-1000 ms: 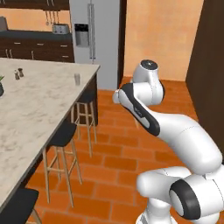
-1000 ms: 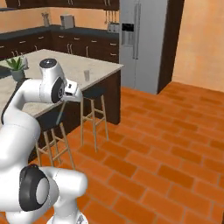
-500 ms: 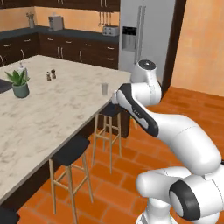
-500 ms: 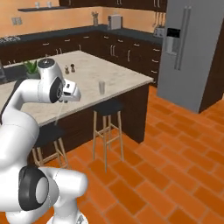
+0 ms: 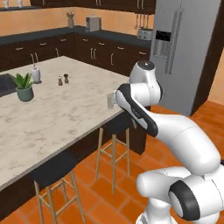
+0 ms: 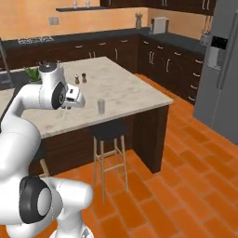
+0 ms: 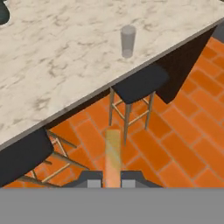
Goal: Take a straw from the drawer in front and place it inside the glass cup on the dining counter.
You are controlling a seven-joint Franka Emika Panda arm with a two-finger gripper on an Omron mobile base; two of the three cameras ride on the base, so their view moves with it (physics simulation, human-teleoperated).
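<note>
beside the dining counter (image 7: 65, 57), the gripper (image 7: 112, 180) pinches a light, stiff straw (image 7: 113, 153) by its base, glass cup (image 7: 127, 41) ahead.

Even, bright, shadowless rendered light fills all three views, with no glare or clear light source. The pictures are soft and coarse-grained. In the hand view the straw (image 7: 113, 155) between the jaws looks blurred, and the glass cup (image 7: 127, 40) is faint and hazy.

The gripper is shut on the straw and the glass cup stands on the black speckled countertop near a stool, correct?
Not quite. The gripper is shut on the straw, but the hand view shows the glass cup on the beige marbled dining counter, above a stool.
</note>
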